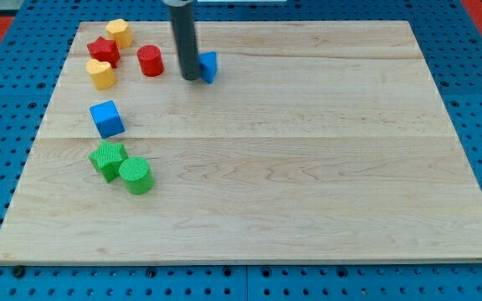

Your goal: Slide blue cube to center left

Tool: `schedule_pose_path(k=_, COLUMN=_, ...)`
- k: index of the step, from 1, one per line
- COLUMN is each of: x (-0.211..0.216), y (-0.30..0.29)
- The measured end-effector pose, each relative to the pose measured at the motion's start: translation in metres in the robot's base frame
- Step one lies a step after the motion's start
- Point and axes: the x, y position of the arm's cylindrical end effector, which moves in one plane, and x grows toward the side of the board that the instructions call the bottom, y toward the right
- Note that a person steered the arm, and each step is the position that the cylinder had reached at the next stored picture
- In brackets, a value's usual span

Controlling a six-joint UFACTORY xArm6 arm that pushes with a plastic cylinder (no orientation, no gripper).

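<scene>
My tip (191, 78) touching a small blue block (209, 67) at the surface's (308, 167) top, no hand on this rod, blue cube (106, 119) at centre left, apart from tip

Dark rod upright, my tip (191, 79) low at the view's top.

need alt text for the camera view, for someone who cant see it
My tip rests at the view's top, touching a small blue block on its right, far from the blue cube at centre left. Red and yellow blocks cluster top left; two green blocks sit below the cube.
</scene>
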Motion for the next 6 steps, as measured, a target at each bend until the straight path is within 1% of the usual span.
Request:
schedule_pose_path(k=1, x=0.026, y=0.004)
schedule_pose_path(k=2, x=0.085, y=-0.060)
schedule_pose_path(k=3, x=0.102, y=-0.145)
schedule_pose_path(k=4, x=0.125, y=-0.148)
schedule_pose_path(k=5, x=0.154, y=-0.178)
schedule_pose_path(k=6, x=0.150, y=-0.220)
